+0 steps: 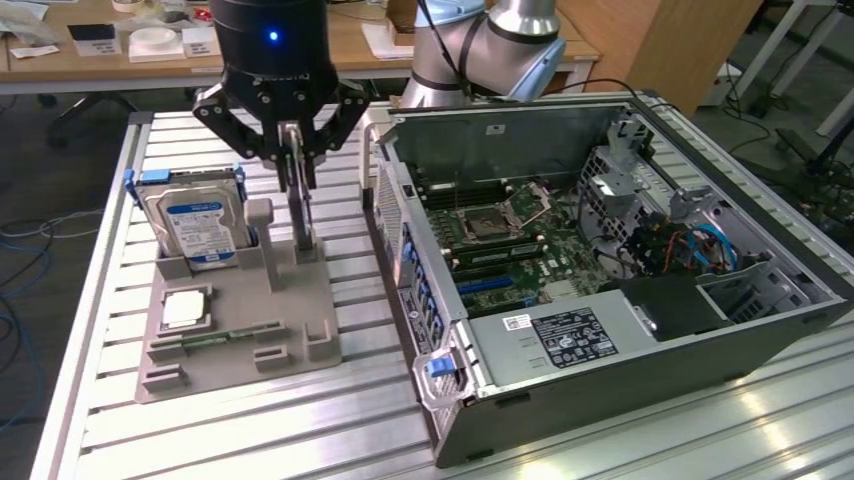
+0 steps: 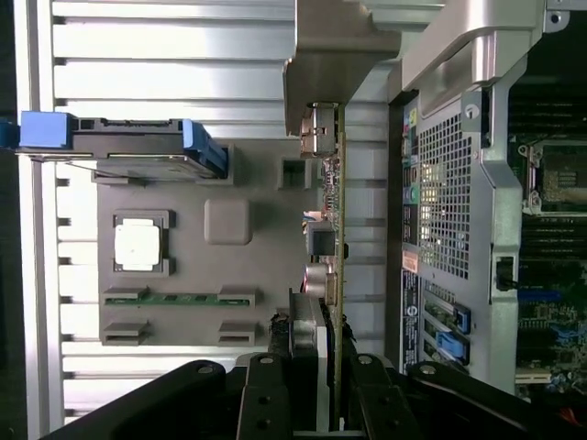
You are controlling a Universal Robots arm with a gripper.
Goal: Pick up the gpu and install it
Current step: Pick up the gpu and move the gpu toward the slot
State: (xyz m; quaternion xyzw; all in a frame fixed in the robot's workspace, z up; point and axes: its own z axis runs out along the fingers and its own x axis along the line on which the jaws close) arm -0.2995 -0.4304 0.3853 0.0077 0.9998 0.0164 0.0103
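The gpu point(image 1: 306, 215) stands on edge in the grey holder point(image 1: 287, 310), a thin green card with a silver bracket. My gripper point(image 1: 298, 188) hangs straight over it, fingers on either side of the card's upper part, shut on it. In the wrist view the gpu point(image 2: 338, 220) runs edge-on away from my gripper point(image 2: 332, 357), its green board pinched between the black fingers point(image 2: 305, 344). Its lower edge still sits at the holder's slot. The open computer case point(image 1: 694, 330) lies just to the exterior view's right of the holder, its motherboard point(image 1: 501, 235) exposed.
The holder also carries a hard drive with a blue-white label point(image 1: 198, 225), a square processor point(image 1: 184, 308) and a memory stick point(image 1: 220, 338). The slatted metal table point(image 1: 267, 430) carries everything. The case's rear wall point(image 2: 445, 202) stands close beside the card.
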